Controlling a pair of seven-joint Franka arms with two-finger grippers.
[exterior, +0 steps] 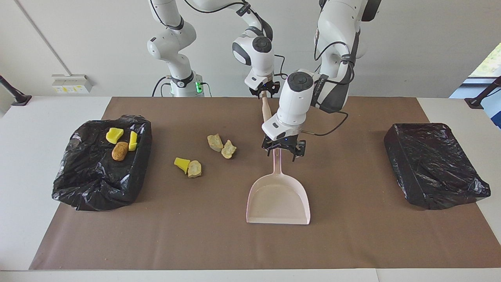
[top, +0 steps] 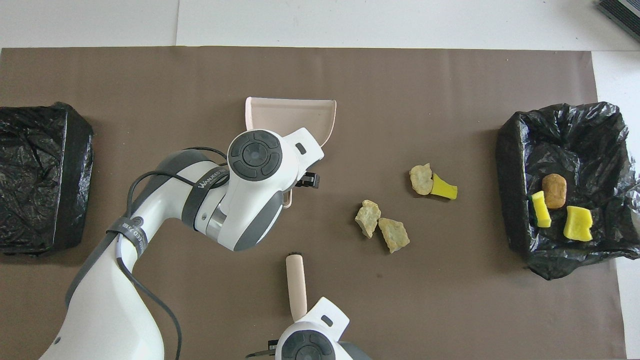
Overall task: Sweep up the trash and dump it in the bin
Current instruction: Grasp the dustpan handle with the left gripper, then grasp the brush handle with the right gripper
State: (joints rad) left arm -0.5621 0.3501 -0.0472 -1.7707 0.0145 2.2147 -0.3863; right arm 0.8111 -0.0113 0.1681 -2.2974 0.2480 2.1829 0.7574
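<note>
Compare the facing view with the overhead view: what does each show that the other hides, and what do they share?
Only the facing view: the left pincer, open astride the handle of the dustpan, and the right pincer, shut on the top end of the brush. Only the overhead view: the brush's dark bristle tip, which the left arm covers in the facing view. Both: four loose pieces of trash on the mat, three more in the bin at the right arm's end, and the other bin.
</note>
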